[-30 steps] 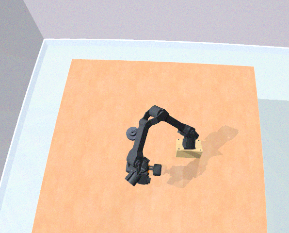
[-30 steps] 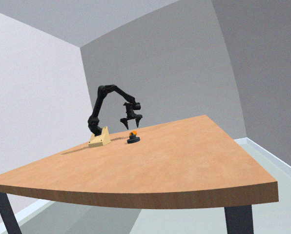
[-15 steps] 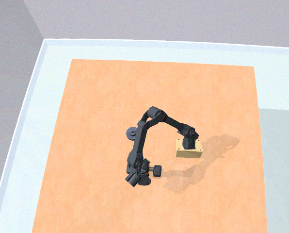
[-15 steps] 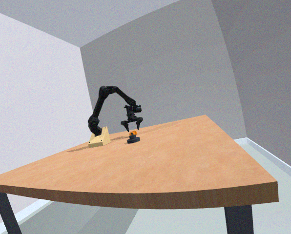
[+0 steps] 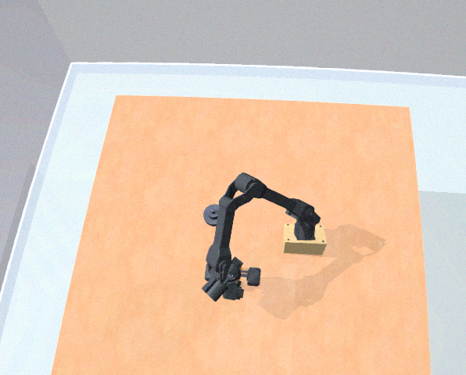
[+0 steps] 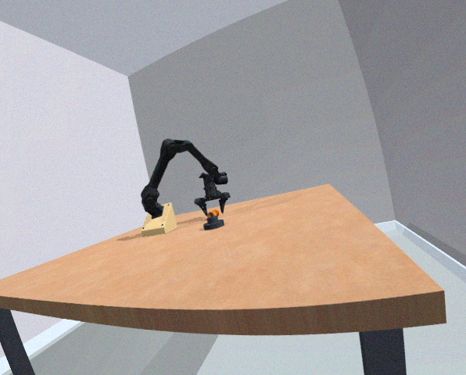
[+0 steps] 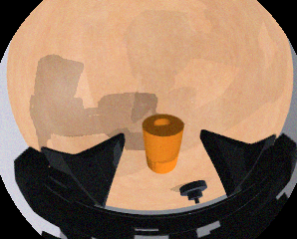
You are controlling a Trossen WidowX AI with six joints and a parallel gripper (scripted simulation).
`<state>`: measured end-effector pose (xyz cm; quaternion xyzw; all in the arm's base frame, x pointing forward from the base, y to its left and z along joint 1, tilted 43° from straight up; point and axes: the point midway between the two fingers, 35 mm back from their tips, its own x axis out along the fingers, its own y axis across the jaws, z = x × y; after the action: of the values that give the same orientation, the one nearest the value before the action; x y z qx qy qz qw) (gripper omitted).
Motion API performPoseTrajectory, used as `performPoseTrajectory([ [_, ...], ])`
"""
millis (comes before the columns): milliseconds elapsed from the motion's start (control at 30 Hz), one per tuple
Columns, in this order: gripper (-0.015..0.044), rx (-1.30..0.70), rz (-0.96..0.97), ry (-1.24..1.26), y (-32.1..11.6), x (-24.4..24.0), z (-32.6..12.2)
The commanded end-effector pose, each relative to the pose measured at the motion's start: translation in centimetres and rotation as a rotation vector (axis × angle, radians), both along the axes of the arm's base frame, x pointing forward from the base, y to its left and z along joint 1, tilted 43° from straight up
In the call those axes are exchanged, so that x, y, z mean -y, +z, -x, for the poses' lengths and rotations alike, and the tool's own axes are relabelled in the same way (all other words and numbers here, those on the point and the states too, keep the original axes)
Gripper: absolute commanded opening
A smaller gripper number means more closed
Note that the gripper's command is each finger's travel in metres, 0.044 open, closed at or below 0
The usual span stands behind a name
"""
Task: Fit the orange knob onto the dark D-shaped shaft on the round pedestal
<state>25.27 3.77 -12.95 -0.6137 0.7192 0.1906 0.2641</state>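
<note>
The orange knob [image 6: 213,213] [image 7: 161,149] stands apart from the pedestal, its holed end facing the wrist camera. In the top view the arm hides nearly all of it. My gripper [image 5: 231,274] [image 6: 214,213] [image 7: 163,135] is open and empty above the table, with a fingertip on either side of the knob in the wrist view and gaps on both sides. The dark round pedestal [image 5: 207,218] [image 6: 213,225] [image 7: 192,187] stands on the table. Its shaft [image 5: 213,212] [image 7: 196,200] shows bare; its flat side cannot be made out.
The wooden table [image 5: 164,161] [image 6: 285,262] carries the arm's pale yellow base block [image 5: 305,247] [image 6: 157,229]. In the top view the arm's forearm passes over the edge of the pedestal. The arm's shadow lies across the table.
</note>
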Motion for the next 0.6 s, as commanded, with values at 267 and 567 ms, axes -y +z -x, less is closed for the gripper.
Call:
performPoseTrajectory([
  [267, 0.024, -0.008, 0.006, 0.003, -0.29, 0.47, 0.24],
  [567, 0.0227, -0.008, 0.006, 0.003, -0.29, 0.47, 0.24],
])
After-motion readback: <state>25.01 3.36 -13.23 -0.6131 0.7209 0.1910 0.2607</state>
